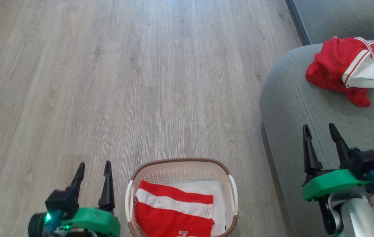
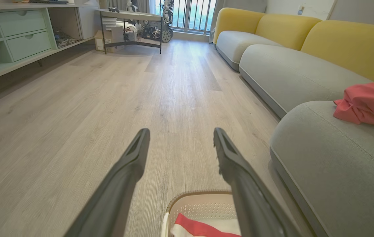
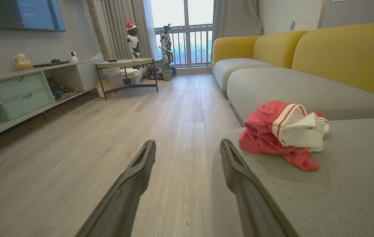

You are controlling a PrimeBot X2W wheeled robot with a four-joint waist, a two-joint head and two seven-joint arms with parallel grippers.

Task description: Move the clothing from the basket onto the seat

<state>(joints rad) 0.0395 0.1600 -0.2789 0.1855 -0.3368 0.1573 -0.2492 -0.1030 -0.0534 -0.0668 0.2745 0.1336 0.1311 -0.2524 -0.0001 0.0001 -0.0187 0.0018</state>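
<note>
Two red garments are in sight, and they lie well apart. One crumpled garment point(image 1: 348, 69), red mesh with white stripes and a white panel turned outward, sits bunched on the grey seat point(image 1: 305, 138) near its far edge. The other, a flat garment point(image 1: 173, 214), lies inside the single basket point(image 1: 180, 161), red with a broad white stripe across it and white fabric showing beside it. A bit of white print at its lower edge is cut off by the frame and cannot be read.

The basket, white and perforated with a brown rim, stands on the wooden floor point(image 1: 141, 82) just beside the rounded front corner of the seat.

Both hands are empty, two dark fingers each. The left hand point(image 1: 94, 163) hovers over the floor just left of the basket, its fingers spread apart and touching nothing. The right hand point(image 1: 318, 126) hangs above the near part of the seat, fingers likewise parted, short of the crumpled garment and clear of the cushion.

In the wrist views, two more grey cushions with yellow backrests point(image 3: 345, 52) run on beyond the seat.
</note>
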